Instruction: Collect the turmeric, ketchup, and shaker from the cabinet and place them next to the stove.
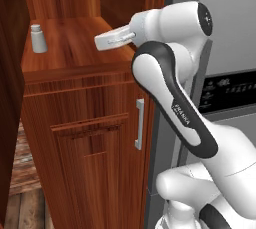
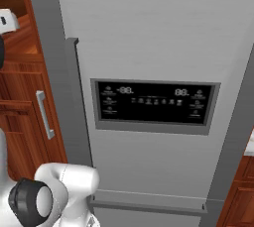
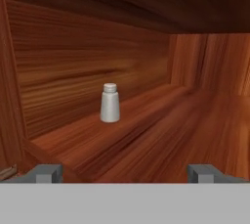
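The shaker (image 1: 37, 38), pale grey with a narrower cap, stands upright at the left of the shelf niche in the reddish-brown cabinet (image 1: 85, 123). In the hand view the shaker (image 3: 110, 103) sits ahead, left of centre, on the wooden shelf (image 3: 161, 135). My gripper (image 1: 101, 41) reaches into the niche from the right, well short of the shaker. Its fingertips (image 3: 46, 173) stand wide apart, open, with nothing between them. The turmeric, the ketchup and the stove are out of view.
A long grey bar handle (image 1: 139, 123) runs down the cabinet's lower door. A grey fridge with a dark control panel (image 2: 154, 104) stands right of the cabinet. A dark wooden side wall (image 1: 10, 98) borders the niche on the left.
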Robot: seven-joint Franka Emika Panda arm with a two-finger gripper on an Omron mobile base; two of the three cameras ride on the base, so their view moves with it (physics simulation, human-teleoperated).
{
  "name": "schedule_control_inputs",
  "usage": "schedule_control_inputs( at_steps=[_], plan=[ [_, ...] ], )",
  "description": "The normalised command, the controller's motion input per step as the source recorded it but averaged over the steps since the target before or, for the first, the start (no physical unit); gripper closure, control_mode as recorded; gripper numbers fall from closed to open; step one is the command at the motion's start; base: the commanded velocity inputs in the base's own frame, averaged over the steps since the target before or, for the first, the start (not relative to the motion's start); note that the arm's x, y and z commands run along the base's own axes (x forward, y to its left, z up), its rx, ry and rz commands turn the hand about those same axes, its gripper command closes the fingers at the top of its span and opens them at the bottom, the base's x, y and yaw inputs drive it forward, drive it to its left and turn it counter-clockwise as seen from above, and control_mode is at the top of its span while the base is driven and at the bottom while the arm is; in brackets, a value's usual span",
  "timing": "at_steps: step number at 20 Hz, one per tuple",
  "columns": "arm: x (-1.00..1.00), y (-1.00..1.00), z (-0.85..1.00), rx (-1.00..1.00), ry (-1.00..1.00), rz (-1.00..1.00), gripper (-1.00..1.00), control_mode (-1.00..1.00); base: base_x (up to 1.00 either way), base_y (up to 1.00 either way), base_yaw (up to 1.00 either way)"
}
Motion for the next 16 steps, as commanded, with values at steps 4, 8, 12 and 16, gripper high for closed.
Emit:
schedule_control_inputs(
  at_steps=[4,8,12,16],
  plan=[
    [0.15,0.30,0.09,-0.04,-0.04,0.00,-1.00,-1.00,0.00,0.00,0.00],
    [0.21,0.36,0.06,-0.05,-0.03,0.00,-1.00,-1.00,0.00,0.00,0.00],
    [0.23,0.37,0.03,-0.04,-0.02,0.00,-1.00,-1.00,0.00,0.00,0.00],
    [0.29,0.32,0.00,-0.02,-0.01,0.00,-1.00,-1.00,0.00,0.00,0.00]
  ],
)
